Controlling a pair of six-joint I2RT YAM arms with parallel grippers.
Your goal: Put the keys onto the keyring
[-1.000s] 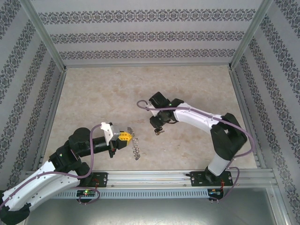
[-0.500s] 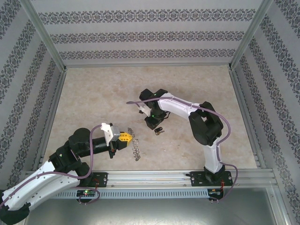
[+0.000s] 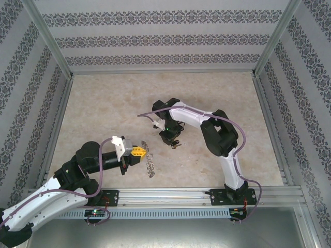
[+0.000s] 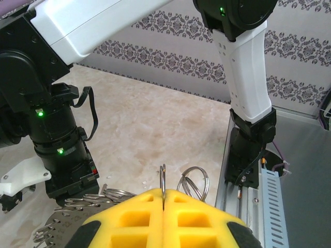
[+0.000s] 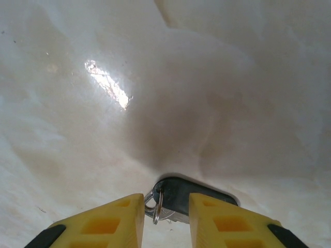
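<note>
Right wrist: small dark-headed key (image 5: 192, 196), silvery wire loop (image 5: 156, 207) attached

No readable text, label, brand or number appears anywhere (wallpaper bears patterns, not lettering).

The tabletop (image 3: 114, 108) is a glossy beige marble pattern with a bright glare patch (image 5: 108, 82). The far wall (image 3: 165, 39), left wall (image 3: 26, 88) and right wall (image 3: 305, 93) carry white paper with dark ornamental bands. Aluminium posts (image 3: 49, 39) stand at the far corners. An aluminium rail (image 3: 170, 195) runs along the near edge, with a grey metal sheet (image 3: 170, 232) nearer still.
</note>
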